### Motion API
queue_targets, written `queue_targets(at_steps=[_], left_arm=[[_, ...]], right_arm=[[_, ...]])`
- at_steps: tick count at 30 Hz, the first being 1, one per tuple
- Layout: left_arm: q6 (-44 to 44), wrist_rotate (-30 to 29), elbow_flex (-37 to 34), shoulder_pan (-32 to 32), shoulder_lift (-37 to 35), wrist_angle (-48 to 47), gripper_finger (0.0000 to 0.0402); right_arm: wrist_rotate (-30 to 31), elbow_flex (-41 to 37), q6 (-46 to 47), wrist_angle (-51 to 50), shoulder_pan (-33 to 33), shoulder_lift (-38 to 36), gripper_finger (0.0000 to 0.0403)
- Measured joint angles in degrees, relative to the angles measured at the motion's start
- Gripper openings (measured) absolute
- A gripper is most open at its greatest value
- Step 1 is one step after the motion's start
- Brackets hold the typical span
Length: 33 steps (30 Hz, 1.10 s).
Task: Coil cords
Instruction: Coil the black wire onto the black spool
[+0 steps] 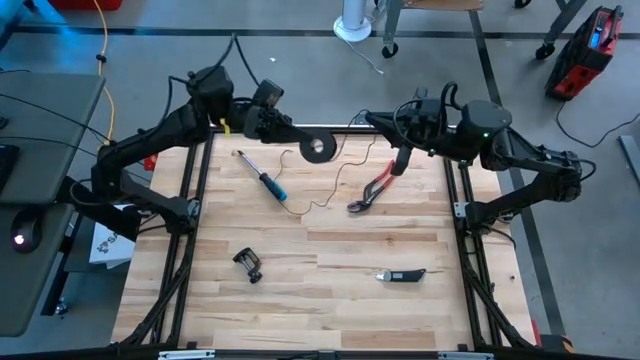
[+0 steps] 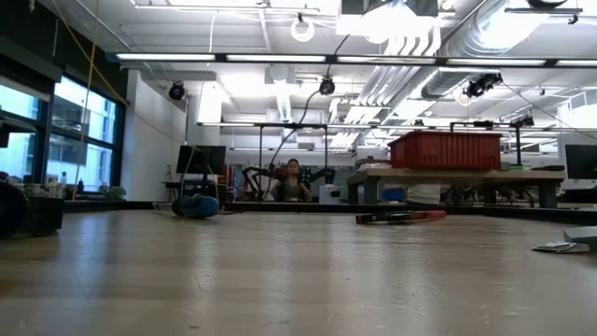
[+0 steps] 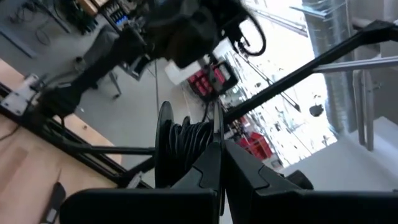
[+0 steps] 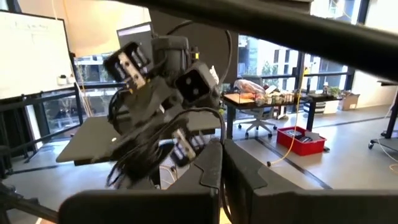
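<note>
Nearest on the table point(image 1: 330, 320), by the near edge, lie 2 small things well apart: a black clamp point(image 1: 248, 264) on the left and a black hand tool point(image 1: 402, 274) on the right. Farther in, a screwdriver point(image 1: 262, 178) with a blue handle lies slantwise left of centre, and red pliers point(image 1: 370, 191) lie right of centre. Between them the cord point(image 1: 303, 211), thin and tan, wanders loosely over the wood, dipping toward mid-table and rising on both sides toward the far edge.

Beyond that, both arms work at the far side. From its base on the left the left arm climbs to a bent elbow at the far left corner, and its forearm then reaches level along the far edge toward the centre. The left gripper point(image 1: 305, 142) has its fingers pressed together, and the left wrist view shows them pinching 1 flange of the reel point(image 1: 318, 147), which carries some wound cord and sits just off the fingertips.

From the right the right arm folds in, its wrist held level above the table just past the pliers' handles. The right gripper point(image 1: 397, 168) is closed too; the cord runs up to its tips and seems to be nipped there. The 2 grippers stand apart, facing each other.

Farthest, in the room behind, stand a red bin point(image 2: 445, 149) on a bench and a seated person point(image 2: 293, 182).
</note>
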Motion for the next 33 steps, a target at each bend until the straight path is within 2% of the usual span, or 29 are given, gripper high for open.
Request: queue_targets(at_steps=[5,13,17,26,33], left_arm=[[-1.96,0.04,0.0,-2.01,2.78,2.88,0.0],[-12.05,3.1,0.0,-4.03,8.13,21.52,0.0],[-14.84,3.18,0.0,-4.3,9.27,27.27,0.0],[-15.43,1.35,0.0,-3.87,11.06,36.45,0.0],[-14.9,-1.28,-0.02,-2.53,11.08,44.7,0.0]], right_arm=[[-0.5,0.02,-0.2,0.68,-0.74,0.85,0.0],[-1.97,0.02,-0.67,3.27,-1.09,5.04,0.0],[-4.56,0.0,-0.12,6.31,-1.09,6.76,0.0],[-11.7,0.0,5.43,15.05,-1.09,10.86,0.0],[-14.64,0.02,10.64,18.69,-1.09,13.93,0.0]])
